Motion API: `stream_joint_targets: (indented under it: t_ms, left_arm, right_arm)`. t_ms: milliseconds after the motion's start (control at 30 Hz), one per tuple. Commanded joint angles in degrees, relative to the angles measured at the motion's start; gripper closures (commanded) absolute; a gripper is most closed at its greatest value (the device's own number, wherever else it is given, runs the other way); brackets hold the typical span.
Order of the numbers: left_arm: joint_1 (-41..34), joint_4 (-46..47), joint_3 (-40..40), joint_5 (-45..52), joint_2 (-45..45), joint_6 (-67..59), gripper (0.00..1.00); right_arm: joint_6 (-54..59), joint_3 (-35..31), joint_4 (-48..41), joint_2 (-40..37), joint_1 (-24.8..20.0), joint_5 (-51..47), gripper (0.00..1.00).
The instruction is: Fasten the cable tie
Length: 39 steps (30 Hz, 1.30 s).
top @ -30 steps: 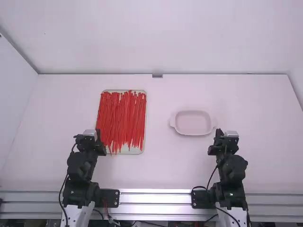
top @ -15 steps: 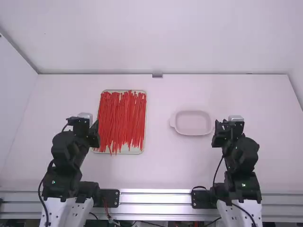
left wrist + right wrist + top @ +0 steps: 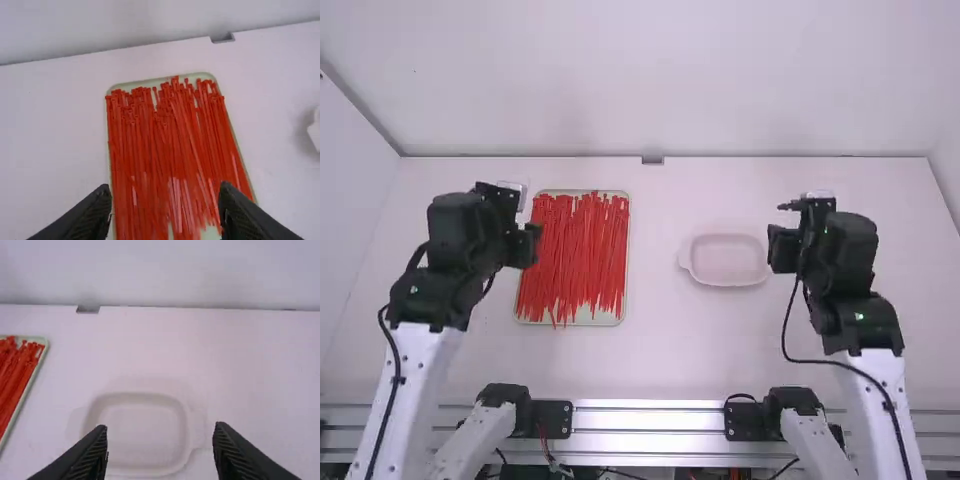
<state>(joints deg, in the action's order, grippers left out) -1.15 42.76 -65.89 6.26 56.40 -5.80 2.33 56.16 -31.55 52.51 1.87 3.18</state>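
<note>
Left hand (image 3: 165, 220) hangs open, its fingers spread wide, raised above the white desk (image 3: 770, 195) at the near left side of the tray (image 3: 626, 308). Right hand (image 3: 160, 455) is open as well, raised just short of a white dish (image 3: 137, 437) with small side handles. Red cable ties (image 3: 170, 145) lie heaped lengthwise on the pale tray, left of the dish and apart from it.
</note>
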Motion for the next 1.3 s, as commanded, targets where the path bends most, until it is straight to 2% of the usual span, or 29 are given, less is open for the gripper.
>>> stream_joint_targets:
  t_ms: [0, 67, 300, 433, 600, 667, 867, 1100, 1267]
  left_arm:
    - [-0.6, 2.4, -6.4, 4.1, 4.1, -1.8, 0.37]
    - [-0.7, 6.6, -11.9, 5.7, 8.8, -2.2, 0.33]
    - [-1.0, 15.1, -24.1, 9.6, 19.1, -1.6, 0.22]
    - [-1.2, 20.1, -32.6, 14.0, 26.5, -2.0, 0.14]
    - [-1.3, 20.9, -38.5, 13.5, 31.4, -1.4, 0.09]
    - [-1.4, 21.6, -41.7, 8.3, 34.1, -1.6, 0.06]
    - [-1.4, 26.0, -46.2, -1.0, 37.9, -2.0, 0.02]
    - [-1.5, 27.0, -47.9, -1.0, 39.3, -2.0, 0.01]
    - [-1.5, 25.7, -47.9, -1.2, 39.3, -1.0, 0.01]
  right_arm:
    - [0.9, 5.9, -1.5, 3.8, 0.3, 0.3, 0.37]
    - [1.1, 10.6, -4.1, 8.2, 0.4, 0.6, 0.32]
    - [0.5, 21.0, -9.4, 17.6, 0.4, 1.2, 0.22]
    - [3.7, 28.3, -14.9, 24.2, 1.6, 2.1, 0.14]
    - [2.6, 33.2, -19.3, 28.7, 2.0, 2.3, 0.09]
    - [0.0, 35.8, -21.7, 31.0, 2.2, 2.5, 0.07]
    - [-0.8, 39.4, -24.8, 33.5, 3.9, 2.6, 0.03]
    - [-0.4, 40.7, -25.9, 32.8, 6.8, 2.0, 0.02]
    - [-0.7, 40.7, -25.6, 32.5, 6.8, -0.3, 0.02]
